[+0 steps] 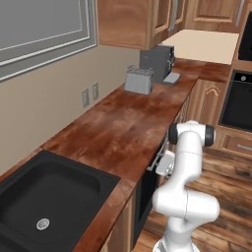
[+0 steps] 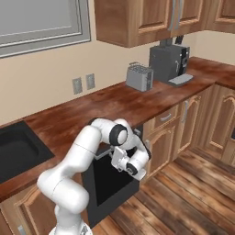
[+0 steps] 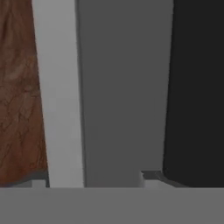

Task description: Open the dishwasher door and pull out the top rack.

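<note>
Claw point(image 2: 120, 159) at the handle point(image 3: 61, 92) of the dishwasher door point(image 2: 108, 183); grip state unclear.
Door sits under the surface point(image 1: 123, 128), barely ajar; a shallow hold could slip off mid-pull.

one toaster point(image 2: 139, 77), one coffee machine point(image 2: 169, 62), one sink point(image 1: 44, 197), two wall outlets point(image 2: 83, 83), one dishwasher door point(image 2: 112, 181).

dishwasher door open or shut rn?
Shut, or nearly: the dishwasher door stands upright under the counter, no rack visible. The gripper is at its top edge.
</note>
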Motion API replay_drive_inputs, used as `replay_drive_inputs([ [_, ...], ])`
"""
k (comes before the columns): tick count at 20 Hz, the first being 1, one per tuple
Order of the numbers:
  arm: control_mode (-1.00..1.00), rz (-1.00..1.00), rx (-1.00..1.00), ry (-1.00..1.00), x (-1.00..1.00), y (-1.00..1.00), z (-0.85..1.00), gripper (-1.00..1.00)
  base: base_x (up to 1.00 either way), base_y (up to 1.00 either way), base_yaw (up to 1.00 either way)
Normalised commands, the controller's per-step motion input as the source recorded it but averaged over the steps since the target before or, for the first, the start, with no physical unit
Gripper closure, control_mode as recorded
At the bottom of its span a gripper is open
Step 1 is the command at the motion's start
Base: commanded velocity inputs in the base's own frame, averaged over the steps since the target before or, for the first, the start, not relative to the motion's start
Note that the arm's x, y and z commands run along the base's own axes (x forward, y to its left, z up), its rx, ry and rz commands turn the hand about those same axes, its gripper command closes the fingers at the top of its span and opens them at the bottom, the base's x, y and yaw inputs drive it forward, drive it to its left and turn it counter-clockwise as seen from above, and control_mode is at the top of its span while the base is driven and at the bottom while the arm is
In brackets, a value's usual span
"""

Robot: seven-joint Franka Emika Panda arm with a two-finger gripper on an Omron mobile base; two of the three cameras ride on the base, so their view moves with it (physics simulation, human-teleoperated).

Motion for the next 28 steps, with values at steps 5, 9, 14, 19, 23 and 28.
replay_drive_inputs([
  [5,-1.00,-0.31,-0.06,0.29,0.04,0.27,-0.46,1.00,0.00,0.00,0.00],
  [9,-1.00,-0.30,-0.16,0.32,0.00,-0.02,-1.00,1.00,0.00,0.00,0.00],
  [14,-1.00,-0.17,-0.17,0.28,-0.03,-0.50,-1.00,1.00,0.00,0.00,0.00],
  [19,-1.00,-0.03,-0.15,0.31,-0.31,-0.97,-1.00,1.00,0.00,0.00,0.00],
  [23,-1.00,0.00,-0.17,0.33,-0.32,-0.99,-1.00,1.00,0.00,0.00,0.00],
  [28,-1.00,0.00,-0.21,0.35,-0.33,-0.95,-1.00,1.00,0.00,0.00,0.00],
])
